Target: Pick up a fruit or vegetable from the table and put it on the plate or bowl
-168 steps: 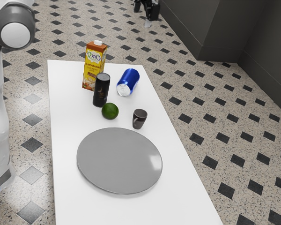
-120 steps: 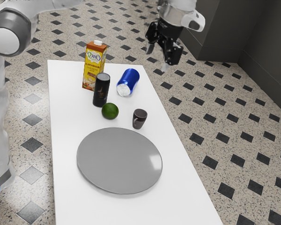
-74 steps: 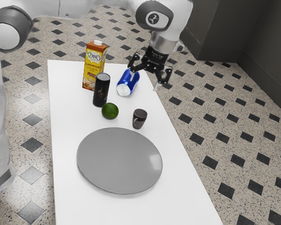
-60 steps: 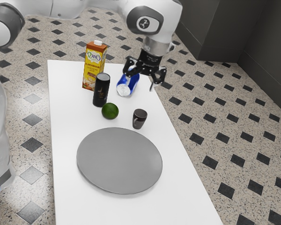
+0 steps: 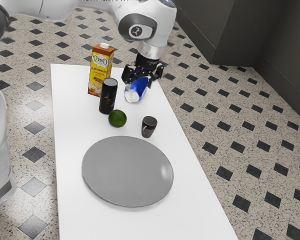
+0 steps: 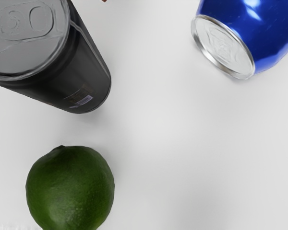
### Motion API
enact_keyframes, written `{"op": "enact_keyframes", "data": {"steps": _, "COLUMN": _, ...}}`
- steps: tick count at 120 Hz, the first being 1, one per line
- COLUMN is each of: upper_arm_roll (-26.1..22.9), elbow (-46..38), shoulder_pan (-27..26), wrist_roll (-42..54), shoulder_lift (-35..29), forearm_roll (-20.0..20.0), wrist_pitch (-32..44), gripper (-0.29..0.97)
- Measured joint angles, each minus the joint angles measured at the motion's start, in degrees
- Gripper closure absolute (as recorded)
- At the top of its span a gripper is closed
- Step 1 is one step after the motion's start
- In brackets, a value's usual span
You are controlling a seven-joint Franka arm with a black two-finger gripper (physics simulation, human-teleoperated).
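— How does the gripper (image 5: 140, 80) stand?
— Fingers spread, holding nothing, above the blue can (image 5: 134, 94).
— And the lime (image 5: 117, 118)?
— On the table (image 5: 70, 150), just beside the black can (image 5: 108, 95), between it and the plate (image 5: 127, 171), touching neither.

On the front of the orange carton (image 5: 101, 69): a white oval logo with green lettering, too small to spell out, and under it a line of small print, equally unreadable. On the side of the black can (image 6: 48, 52), seen from the wrist view: a small pale patch of fine print, not legible. On the blue can (image 6: 249, 28): nothing readable on the side and lid that show. On the grey cap of the arm's joint (image 5: 135, 30): a small white mark, more symbol than word.
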Motion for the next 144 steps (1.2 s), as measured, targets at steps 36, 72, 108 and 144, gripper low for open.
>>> {"op": "enact_keyframes", "data": {"steps": 36, "upper_arm_roll": -0.02, "elbow": -6.47, "shoulder_pan": 1.96, "wrist_roll": -9.92, "shoulder_lift": -0.84, "forearm_roll": -9.36, "wrist_pitch": 3.66, "gripper": 0.00}}
{"op": "enact_keyframes", "data": {"steps": 72, "upper_arm_roll": -1.74, "elbow": -14.56, "shoulder_pan": 2.79, "wrist_roll": -15.86, "shoulder_lift": -10.86, "forearm_roll": -9.84, "wrist_pitch": 4.36, "gripper": 0.00}}
{"op": "enact_keyframes", "data": {"steps": 108, "upper_arm_roll": -3.35, "elbow": -14.97, "shoulder_pan": 3.07, "wrist_roll": -19.59, "shoulder_lift": -10.99, "forearm_roll": -7.46, "wrist_pitch": 2.28, "gripper": 0.00}}
{"op": "enact_keyframes", "data": {"steps": 144, "upper_arm_roll": -3.22, "elbow": -14.54, "shoulder_pan": 4.29, "wrist_roll": -21.82, "shoulder_lift": -11.03, "forearm_roll": -5.51, "wrist_pitch": -2.50, "gripper": 0.00}}
